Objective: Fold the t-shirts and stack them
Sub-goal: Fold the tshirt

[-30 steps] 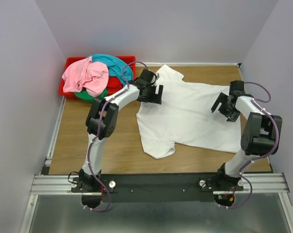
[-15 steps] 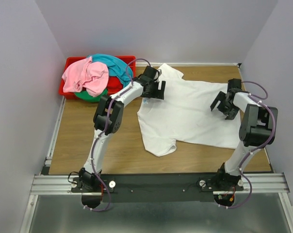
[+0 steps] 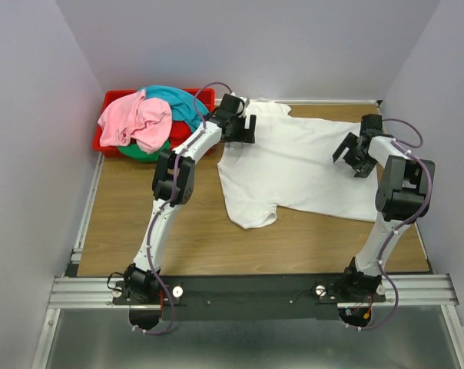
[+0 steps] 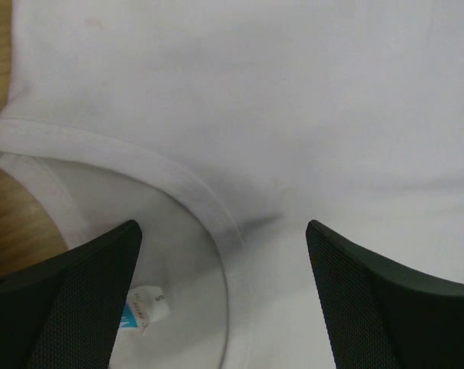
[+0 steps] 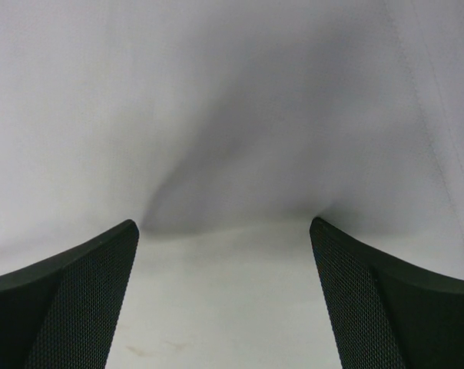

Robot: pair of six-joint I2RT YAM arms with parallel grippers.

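A white t-shirt lies spread on the wooden table. My left gripper is open and low over its collar, with the size label between the fingers. My right gripper is open over the shirt's right part, and plain white fabric with a soft crease lies between its fingers. Pink, teal and green shirts are heaped in the bin at the back left. I cannot tell a red shirt from the red bin.
The red plastic bin stands at the back left corner, close to the left arm. Grey walls close in the table on the left, back and right. Bare wood shows at the front left.
Both grippers have moved toward the back of the table over the white shirt. The shirt's far edge has shifted slightly back with them. Both stay open.
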